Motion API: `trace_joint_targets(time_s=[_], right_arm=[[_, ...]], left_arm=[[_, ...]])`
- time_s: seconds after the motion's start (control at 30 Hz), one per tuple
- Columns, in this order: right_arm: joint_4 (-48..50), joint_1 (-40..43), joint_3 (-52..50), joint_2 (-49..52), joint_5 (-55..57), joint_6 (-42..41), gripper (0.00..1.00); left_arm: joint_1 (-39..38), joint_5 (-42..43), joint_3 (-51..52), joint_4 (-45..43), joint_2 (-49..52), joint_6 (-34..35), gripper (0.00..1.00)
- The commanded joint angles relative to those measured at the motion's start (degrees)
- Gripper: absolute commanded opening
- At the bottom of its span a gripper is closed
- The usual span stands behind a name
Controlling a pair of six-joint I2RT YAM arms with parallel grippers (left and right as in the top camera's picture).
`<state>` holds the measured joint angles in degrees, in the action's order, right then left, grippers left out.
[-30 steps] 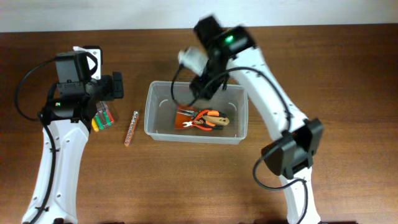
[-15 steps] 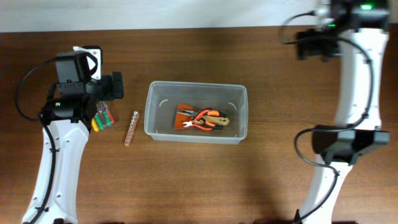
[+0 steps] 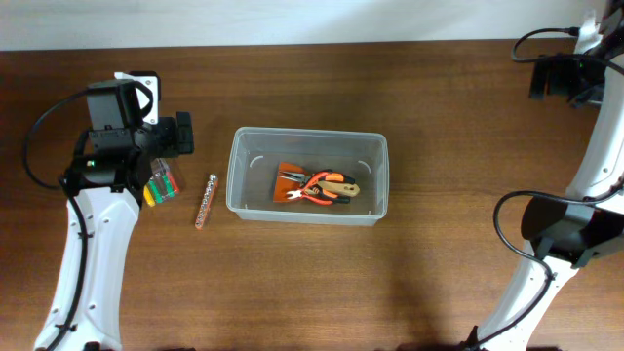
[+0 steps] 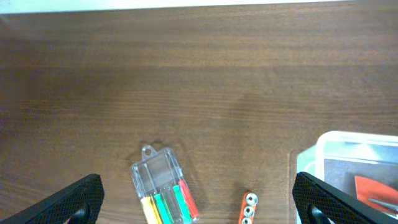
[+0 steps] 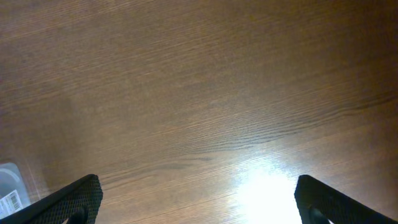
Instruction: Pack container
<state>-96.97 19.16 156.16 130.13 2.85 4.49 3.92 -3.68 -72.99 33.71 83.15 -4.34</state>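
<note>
The clear plastic container sits mid-table and holds orange-handled pliers and an orange item. Its corner shows in the left wrist view. A small clear case of coloured screwdrivers lies left of it, also in the left wrist view. An orange socket strip lies between the case and the container, also in the left wrist view. My left gripper is open and empty, above the case. My right gripper is open and empty at the far right edge, over bare table.
The table is brown wood. A white bracket is part of the left arm. A bright glare spot lies on the wood under the right gripper. A bit of clear plastic with a label shows at the left edge of the right wrist view.
My right arm has swung from above the container's back rim away to the far right back corner of the table. The left arm and the objects have not moved.
</note>
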Motion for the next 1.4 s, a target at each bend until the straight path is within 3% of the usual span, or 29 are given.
trace_joint_targets(time_s=[0.0, 0.1, 0.23, 0.27, 0.6, 0.7, 0.87, 1.37], right_arm=[[-0.33, 0.02, 0.59, -1.29, -1.09, -0.5, 0.99], [-0.33, 0.04, 0.59, -1.29, -1.09, -0.5, 0.99], [-0.33, 0.04, 0.59, -1.29, -1.09, -0.5, 0.99], [-0.33, 0.02, 0.59, -1.29, -1.11, -0.52, 0.98], [-0.31, 0.04, 0.59, -1.29, -1.09, -0.5, 0.99], [-0.31, 0.04, 0.59, -1.29, -1.09, -0.5, 0.99], [-0.31, 0.02, 0.59, -1.29, -1.09, -0.5, 0.99], [-0.33, 0.04, 0.59, -1.29, -1.09, -0.5, 0.99]], left_arm=[[0.24, 0.55, -1.31, 2.34, -0.22, -0.96, 0.99], [0.24, 0.5, -1.31, 5.73, -0.22, -3.04, 1.0], [0.24, 0.5, -1.29, 9.25, 0.61, -6.56, 0.77], [0.24, 0.55, -1.29, 9.9, 1.11, -6.54, 0.75], [0.2, 7.82, -1.25, 14.19, 15.02, -10.84, 0.74], [0.2, 7.82, -1.25, 13.84, 18.58, -12.57, 0.6], [0.2, 8.02, -1.25, 13.49, 22.4, -13.4, 0.45], [-0.2, 11.45, -1.09, 15.21, 22.93, -13.11, 0.45]])
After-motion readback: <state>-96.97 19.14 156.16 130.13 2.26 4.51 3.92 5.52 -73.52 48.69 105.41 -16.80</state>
